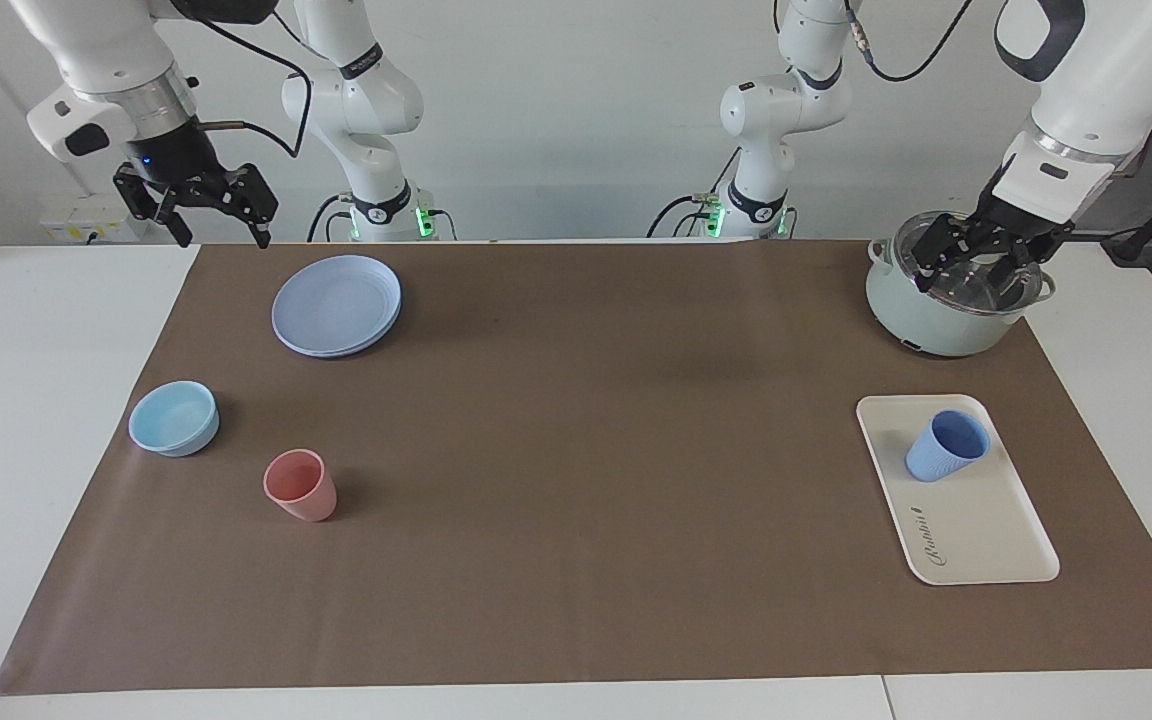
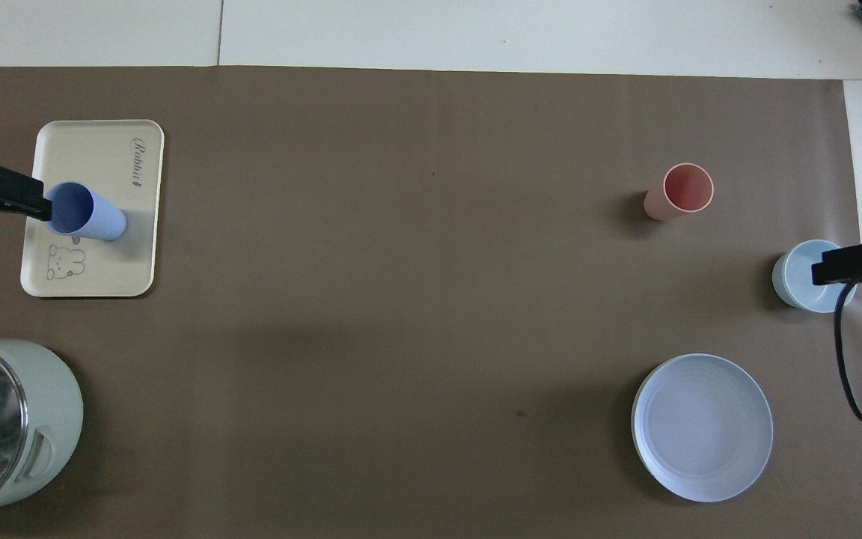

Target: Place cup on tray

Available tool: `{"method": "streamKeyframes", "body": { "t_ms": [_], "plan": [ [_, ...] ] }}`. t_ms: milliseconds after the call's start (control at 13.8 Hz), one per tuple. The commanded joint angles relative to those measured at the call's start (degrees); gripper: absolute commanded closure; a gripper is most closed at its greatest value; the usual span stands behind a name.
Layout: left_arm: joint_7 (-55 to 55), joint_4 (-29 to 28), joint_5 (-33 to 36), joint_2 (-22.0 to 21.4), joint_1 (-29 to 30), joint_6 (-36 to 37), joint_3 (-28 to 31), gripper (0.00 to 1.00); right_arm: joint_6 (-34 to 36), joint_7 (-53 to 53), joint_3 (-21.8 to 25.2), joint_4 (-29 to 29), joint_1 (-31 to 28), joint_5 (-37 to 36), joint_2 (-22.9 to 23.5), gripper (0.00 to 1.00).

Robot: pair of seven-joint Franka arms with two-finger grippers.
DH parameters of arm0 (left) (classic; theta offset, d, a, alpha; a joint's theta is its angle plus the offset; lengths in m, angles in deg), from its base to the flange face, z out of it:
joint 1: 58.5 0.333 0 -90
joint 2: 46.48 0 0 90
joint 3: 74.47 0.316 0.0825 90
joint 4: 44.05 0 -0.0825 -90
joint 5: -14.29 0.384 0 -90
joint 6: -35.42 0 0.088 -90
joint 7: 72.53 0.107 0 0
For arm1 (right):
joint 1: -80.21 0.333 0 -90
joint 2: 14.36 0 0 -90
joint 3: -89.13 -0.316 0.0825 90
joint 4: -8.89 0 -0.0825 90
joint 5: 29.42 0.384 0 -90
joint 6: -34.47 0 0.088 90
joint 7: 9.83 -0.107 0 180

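Both grippers, left and right, gape empty; cup stands on tray, seemingly empty.

Robot lab: two white Franka arms bolted at a white bench, brown paper mat, bare wall, trailing cables.

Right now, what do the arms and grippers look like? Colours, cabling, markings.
Both arms are glossy white, rounded segments with dark grey-black joint bands. The right gripper is black with splayed linkage jaws, a small blue light on its body and a silver ring at the wrist; a black cable loops off it. The left gripper is the same black linkage type under a white wrist block. Green lights glow at both bases.
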Motion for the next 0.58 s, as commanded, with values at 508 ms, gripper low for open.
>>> {"method": "streamKeyframes", "body": {
  "t_ms": [508],
  "plan": [
    [1.1,-2.3,-0.3,-2.3,0.4,0.0,0.1,0.00,3.3,-1.2,5.7,-1.3,6.3,-1.4,1.2,0.00]
  ]
}}
